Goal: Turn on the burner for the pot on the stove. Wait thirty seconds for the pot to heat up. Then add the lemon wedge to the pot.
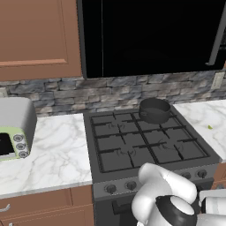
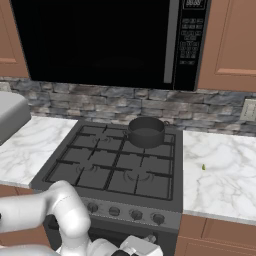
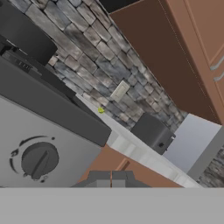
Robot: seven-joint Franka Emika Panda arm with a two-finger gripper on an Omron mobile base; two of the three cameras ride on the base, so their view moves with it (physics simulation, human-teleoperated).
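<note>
On the stove, at the back right burner, sits the pot, at about 1 o'clock from the middle of the grates. Pot is small, round, dark grey, low straight sides, upright. Its inside looks dark and bare; nothing yellow shows in it from either base view. No flame can be made out under it.

Lemon wedge lies on the white marble counter at 3 o'clock from the stove, well apart from the pot, at roughly 4 o'clock from it. In the left base view it is a tiny yellow-green speck near the picture's right edge. In the hand view it shows as a small yellow dot on the counter's edge line.

Gripper is low, in front of the stove's front panel. Its two dark tips stand side by side, pressed together with no gap, holding nothing. A round dark knob lies at 9 o'clock from the tips in the hand view, near but not touching them.

A grey-and-green toaster oven stands on the counter at 9 o'clock from the stove. A black microwave hangs over the grates.
</note>
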